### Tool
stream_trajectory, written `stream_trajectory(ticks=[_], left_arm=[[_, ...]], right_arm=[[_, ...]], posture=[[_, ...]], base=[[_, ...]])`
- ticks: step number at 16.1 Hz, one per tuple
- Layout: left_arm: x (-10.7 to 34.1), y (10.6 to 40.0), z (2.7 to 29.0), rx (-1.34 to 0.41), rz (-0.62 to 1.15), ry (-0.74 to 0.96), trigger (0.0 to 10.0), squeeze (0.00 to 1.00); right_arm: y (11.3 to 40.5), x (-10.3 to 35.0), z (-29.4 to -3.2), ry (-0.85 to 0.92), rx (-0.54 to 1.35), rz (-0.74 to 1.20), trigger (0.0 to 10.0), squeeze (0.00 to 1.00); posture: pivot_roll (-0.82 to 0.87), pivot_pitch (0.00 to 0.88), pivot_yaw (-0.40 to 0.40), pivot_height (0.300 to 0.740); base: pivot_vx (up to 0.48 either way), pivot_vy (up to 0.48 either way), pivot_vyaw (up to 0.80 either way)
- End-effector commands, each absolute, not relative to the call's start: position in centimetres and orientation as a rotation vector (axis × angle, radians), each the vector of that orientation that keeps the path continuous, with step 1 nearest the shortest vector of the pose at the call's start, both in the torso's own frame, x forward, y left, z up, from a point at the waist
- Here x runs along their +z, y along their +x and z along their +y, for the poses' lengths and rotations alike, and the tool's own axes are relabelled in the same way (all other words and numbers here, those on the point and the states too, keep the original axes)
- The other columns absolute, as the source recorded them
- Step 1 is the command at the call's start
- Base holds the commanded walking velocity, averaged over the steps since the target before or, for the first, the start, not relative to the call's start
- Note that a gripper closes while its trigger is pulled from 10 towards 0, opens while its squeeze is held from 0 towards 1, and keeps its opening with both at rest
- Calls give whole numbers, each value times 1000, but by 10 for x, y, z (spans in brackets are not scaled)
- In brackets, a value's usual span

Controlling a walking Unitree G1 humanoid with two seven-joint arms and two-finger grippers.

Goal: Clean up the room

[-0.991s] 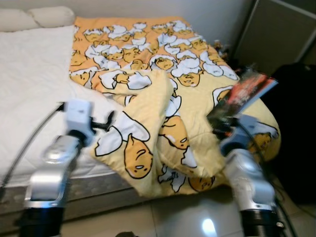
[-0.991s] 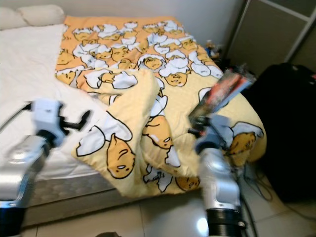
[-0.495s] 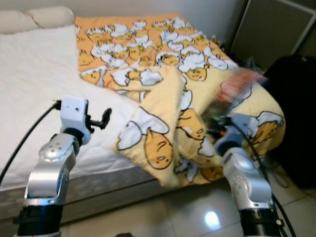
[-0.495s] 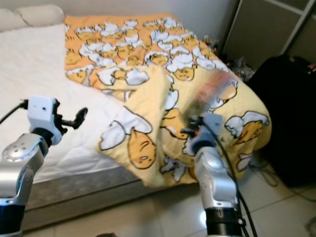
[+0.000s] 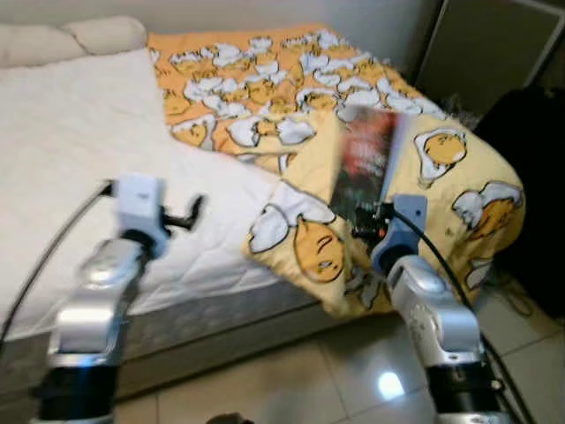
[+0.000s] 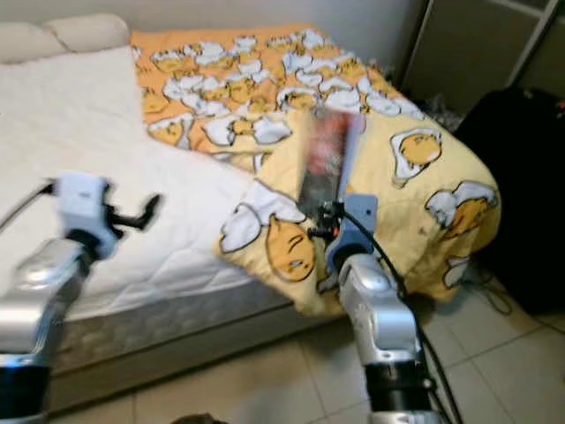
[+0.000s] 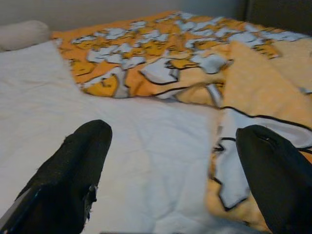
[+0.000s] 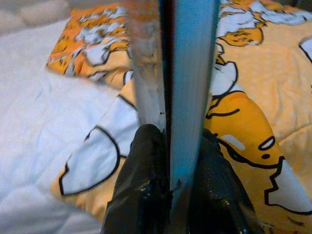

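Observation:
A thin book or magazine (image 5: 364,161) with a dark red cover stands upright over the bed, and my right gripper (image 5: 371,216) is shut on its lower edge. In the right wrist view the book (image 8: 181,73) is seen edge-on, clamped between the two black fingers (image 8: 141,161). Under it lies a yellow blanket (image 5: 424,177) printed with egg cartoon figures, rumpled and folded back over the bed's right half. My left gripper (image 5: 187,212) is raised over the white mattress (image 5: 79,159) and stands open with nothing between its fingers (image 7: 73,165).
The bed's near edge (image 5: 221,327) runs across in front of me, above a glossy tiled floor (image 5: 291,389). Pillows (image 5: 71,35) lie at the bed's far left. A dark suitcase or bag (image 5: 538,159) and a grey cabinet (image 5: 494,44) stand to the right.
The view has shifted, so the bed now sits further right. My right gripper has swung the book from a rightward tilt to upright, nearer the middle. The left gripper stays open.

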State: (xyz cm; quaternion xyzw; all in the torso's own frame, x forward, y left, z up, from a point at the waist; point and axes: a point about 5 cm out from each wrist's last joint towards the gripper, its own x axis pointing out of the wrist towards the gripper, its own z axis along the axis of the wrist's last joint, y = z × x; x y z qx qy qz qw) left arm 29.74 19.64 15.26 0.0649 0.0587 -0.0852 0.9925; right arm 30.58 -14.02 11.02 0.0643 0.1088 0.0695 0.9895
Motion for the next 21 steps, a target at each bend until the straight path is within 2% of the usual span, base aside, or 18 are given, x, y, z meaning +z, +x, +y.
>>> stream_trajectory(ticks=[1, 21], left_arm=[[154, 297, 203, -152, 117, 138, 10000, 0], [157, 303, 204, -130, 99, 126, 10000, 0]], right_arm=[[310, 125, -140, 102, 147, 154, 10000, 0], [312, 125, -141, 103, 142, 140, 10000, 0]], posture=[[50, 0, -13, 740], [50, 0, -14, 740]], base=[[0, 337, 0], [0, 337, 0]])
